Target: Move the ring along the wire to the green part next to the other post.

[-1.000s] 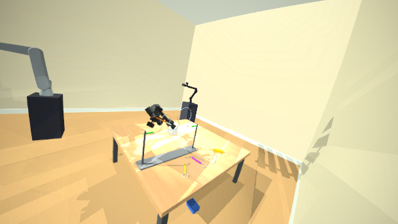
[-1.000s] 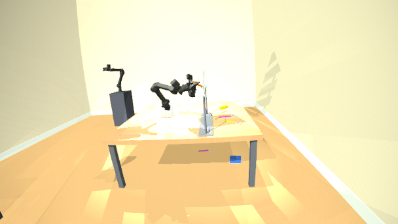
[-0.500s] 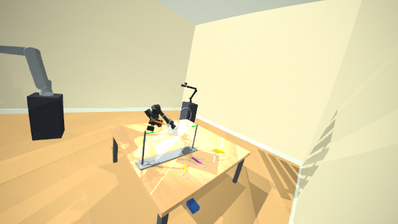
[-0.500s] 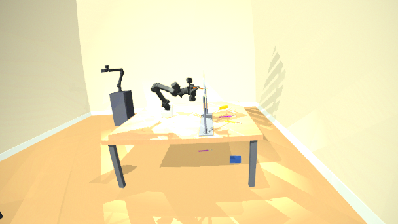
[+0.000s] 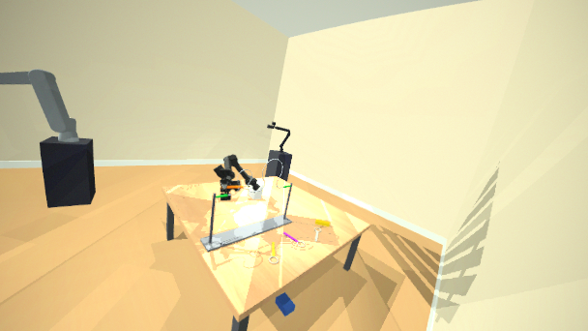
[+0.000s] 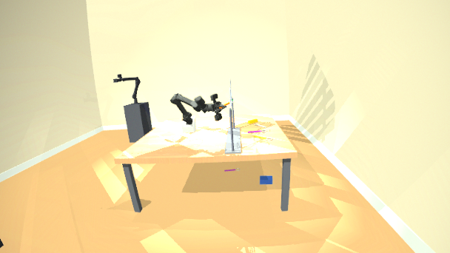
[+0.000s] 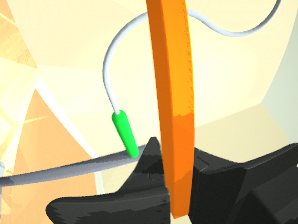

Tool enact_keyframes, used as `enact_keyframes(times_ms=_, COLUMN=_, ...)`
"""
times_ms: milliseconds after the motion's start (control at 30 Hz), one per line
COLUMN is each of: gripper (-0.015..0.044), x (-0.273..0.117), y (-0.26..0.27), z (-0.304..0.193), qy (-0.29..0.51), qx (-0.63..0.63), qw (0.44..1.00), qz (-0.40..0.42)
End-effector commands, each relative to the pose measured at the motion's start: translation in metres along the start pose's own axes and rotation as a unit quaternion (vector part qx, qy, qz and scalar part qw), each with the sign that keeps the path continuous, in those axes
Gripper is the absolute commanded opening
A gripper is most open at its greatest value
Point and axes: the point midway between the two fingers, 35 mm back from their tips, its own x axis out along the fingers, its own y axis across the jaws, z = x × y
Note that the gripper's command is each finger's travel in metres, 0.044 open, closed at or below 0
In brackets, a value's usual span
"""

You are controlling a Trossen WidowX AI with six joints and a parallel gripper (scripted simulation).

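Observation:
My gripper [image 5: 228, 188] [image 6: 221, 107] [image 7: 158, 141] is shut on the orange handle [image 5: 235, 187] [image 6: 227, 104] [image 7: 175, 75]. The handle runs up out of the wrist view; its ring is outside that view and too small to make out in the top and exterior views. The grey wire [image 7: 106, 65] passes behind the handle in the wrist view. A green part [image 5: 222, 195] [image 7: 125, 134] joins the near post [image 5: 212, 220] [image 7: 60, 172], left of the fingers in the wrist view. The other green part [image 5: 287, 186] is at the far post [image 5: 288, 203]. Whether the wire is through the ring cannot be told.
The posts stand on a grey base [image 5: 247, 233] [image 6: 233, 147]. Beyond it lie a yellow-handled ring tool [image 5: 273, 249], a purple-handled one [image 5: 291, 237] and a yellow-topped tool [image 5: 322, 223]. A blue box [image 5: 285, 304] [image 6: 266, 180] is below the table.

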Motion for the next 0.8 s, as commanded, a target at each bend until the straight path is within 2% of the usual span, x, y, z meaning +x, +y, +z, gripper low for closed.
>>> enact_keyframes(times_ms=0, gripper=-0.0150, x=-0.003, y=0.017, z=0.001, qy=0.007, qx=0.047, qw=0.998, qz=0.028)
enact_keyframes(times_ms=767, gripper=-0.0150, x=-0.029, y=0.094, z=0.030, qy=0.039, qx=0.288, qw=0.942, qz=0.168)
